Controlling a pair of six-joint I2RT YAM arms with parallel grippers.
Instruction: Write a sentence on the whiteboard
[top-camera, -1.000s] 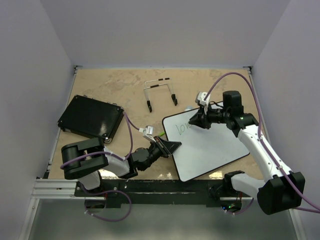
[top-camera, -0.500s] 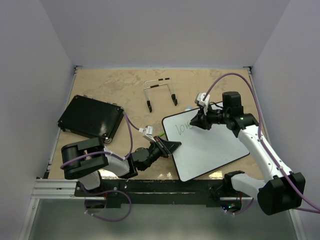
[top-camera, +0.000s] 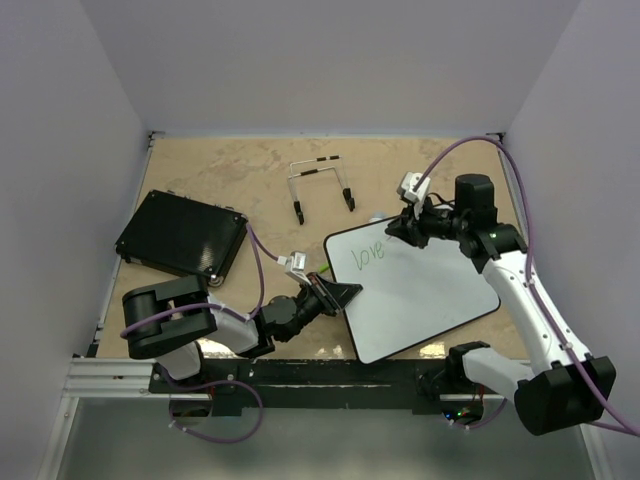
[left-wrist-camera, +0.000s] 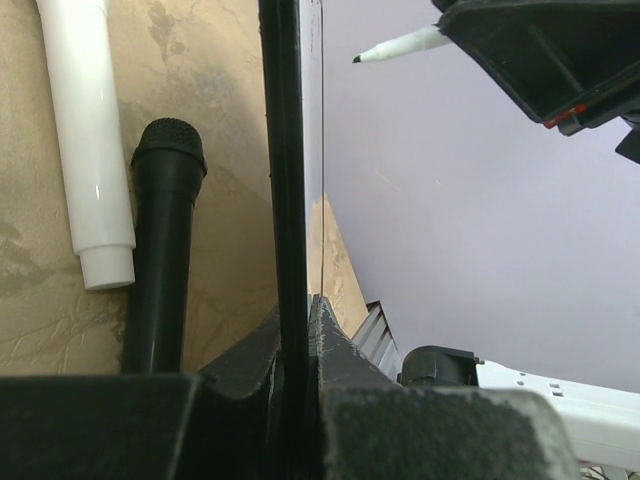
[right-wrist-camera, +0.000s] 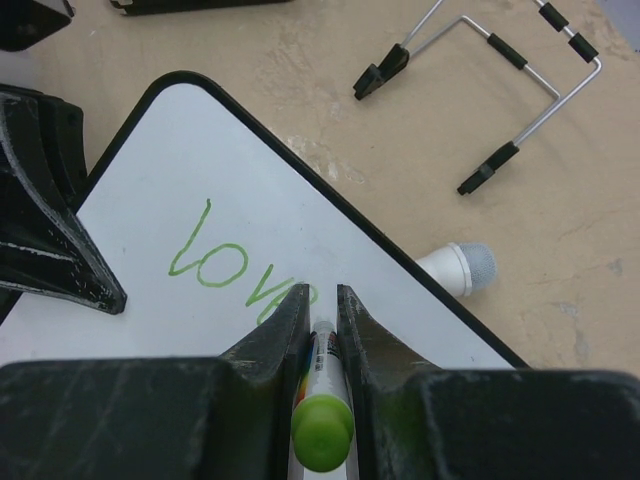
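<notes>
Clamps the left tool (left-wrist-camera: 297, 320) tight on the black-framed left edge of the whiteboard (top-camera: 415, 290), right of centre on the tabletop (top-camera: 250, 170). Pinches a green-capped marker (right-wrist-camera: 322, 420) hard in the right tool (right-wrist-camera: 320, 300), poised near the middle of the board's far edge. Shows one green word of the sentence (right-wrist-camera: 235, 270), "love". Leaves a white microphone (right-wrist-camera: 455, 268) just beyond the far edge.
</notes>
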